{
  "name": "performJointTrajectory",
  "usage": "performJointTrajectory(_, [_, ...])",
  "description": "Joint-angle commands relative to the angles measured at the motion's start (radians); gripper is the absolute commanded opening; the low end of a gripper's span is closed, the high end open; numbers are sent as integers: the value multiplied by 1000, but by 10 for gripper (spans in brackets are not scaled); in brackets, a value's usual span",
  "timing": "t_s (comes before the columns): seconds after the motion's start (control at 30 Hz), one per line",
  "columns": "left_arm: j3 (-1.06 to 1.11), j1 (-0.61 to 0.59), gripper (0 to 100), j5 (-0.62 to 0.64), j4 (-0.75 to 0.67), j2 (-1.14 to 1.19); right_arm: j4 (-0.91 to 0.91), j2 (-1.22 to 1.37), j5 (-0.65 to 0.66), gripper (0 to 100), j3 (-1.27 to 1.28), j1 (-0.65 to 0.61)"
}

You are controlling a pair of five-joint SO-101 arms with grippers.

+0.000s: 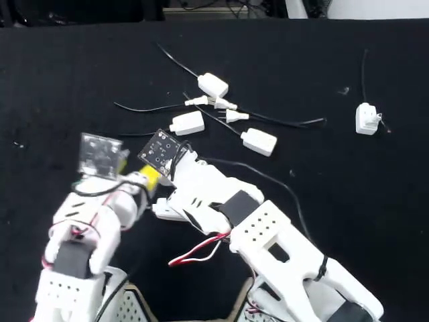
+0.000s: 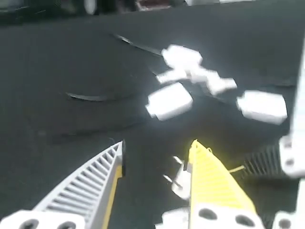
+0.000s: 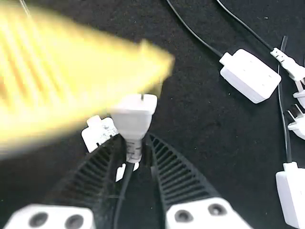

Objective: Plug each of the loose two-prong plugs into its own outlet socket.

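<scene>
The right claw (image 3: pixel 133 141) is pinched narrow on a two-prong plug (image 3: pixel 136 114), gripping it at the cord neck with the prongs pointing away from the arm. The left claw (image 2: pixel 158 145) stands wide with nothing in it, close beside at the right claw's 9 o'clock.

One joining looks done. Three outlet sockets (image 1: pixel 188 123) lie at the claws' 12 to 1 o'clock on the bench (image 1: pixel 67 67). Among the sockets lie loose plugs (image 1: pixel 224 104), none seated. By this reading, every other pairing is left to do.

A lone white piece (image 1: pixel 366 119) sits well apart toward 2 o'clock; it looks to be a socket with a plug already in. The left claw's yellow finger (image 3: pixel 71 71) smears across the right wrist view. A small white part (image 3: pixel 97 133) touching the held plug is unclear.
</scene>
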Motion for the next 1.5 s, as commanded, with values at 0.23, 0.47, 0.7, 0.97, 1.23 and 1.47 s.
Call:
performJointTrajectory(0.23, [180, -41, 228, -61, -176, -12, -3, -48, -2, 10, -42, -15])
performJointTrajectory(0.47, [223, -45, 228, -61, -180, -14, 18, -48, -2, 10, -67, -18])
performJointTrajectory(0.7, [242, -50, 228, -61, -199, -14, 107, -48, -2, 10, -150, -20])
performJointTrajectory(0.97, [259, -73, 228, -60, -229, -20, 158, -45, 8, 10, -150, -38])
performJointTrajectory(1.23, [285, -259, 228, -138, -72, -21, 184, -36, -144, 114, -117, 5])
performJointTrajectory(1.47, [321, -306, 228, -213, -8, -14, 61, 177, -160, 188, -35, -34])
